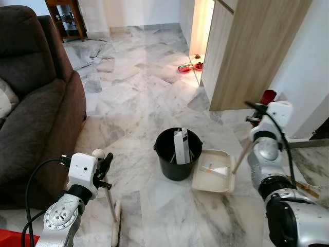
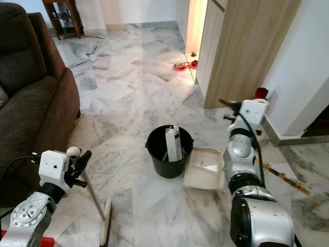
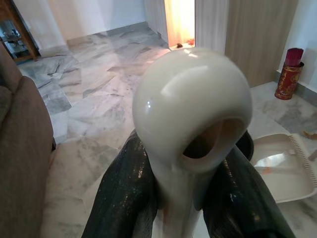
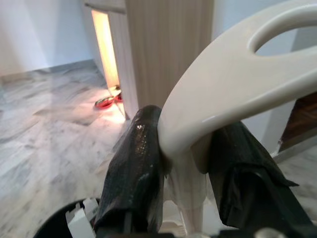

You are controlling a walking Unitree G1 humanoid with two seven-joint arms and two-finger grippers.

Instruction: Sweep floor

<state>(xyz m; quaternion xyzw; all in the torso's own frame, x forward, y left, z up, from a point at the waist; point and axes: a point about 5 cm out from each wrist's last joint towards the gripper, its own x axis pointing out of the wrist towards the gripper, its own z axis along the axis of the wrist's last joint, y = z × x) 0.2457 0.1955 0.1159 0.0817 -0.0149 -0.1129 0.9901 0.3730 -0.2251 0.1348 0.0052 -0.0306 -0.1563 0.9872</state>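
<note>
your landmark is the black bucket (image 1: 177, 153), standing on the marble floor (image 1: 133, 92) with a white carton upright inside it. take everything else from it.

the cream dustpan (image 1: 213, 177) lies flat on the floor just beside the bucket, on your right-arm side, its open mouth towards the bucket. a few small bits of litter sit in its tray. your right gripper (image 4: 185, 163) is clamped on the dustpan handle (image 4: 233, 94), which rises from the pan's far edge away from the bucket; both black fingers press against the handle's neck below its loop.

the broom (image 1: 115, 221) is on the bucket's other side, nearer you, its head resting on the floor. your left gripper (image 3: 183, 198) is closed around the top of the broom's handle, just under the rounded, holed knob (image 3: 193, 104), fingers tight on either side.

the brown sofa (image 1: 36, 118) sits well beyond the broom, further from the bucket.

you look to be at the collecting stage: both tools held, pan set down, litter already in it. no loose debris can be made out on the floor between broom and bucket. the next move probably calls for drawing the broom head across towards the pan's mouth, keeping the pan pressed flat, or lifting and tipping the pan into the bucket without knocking the bucket.
</note>
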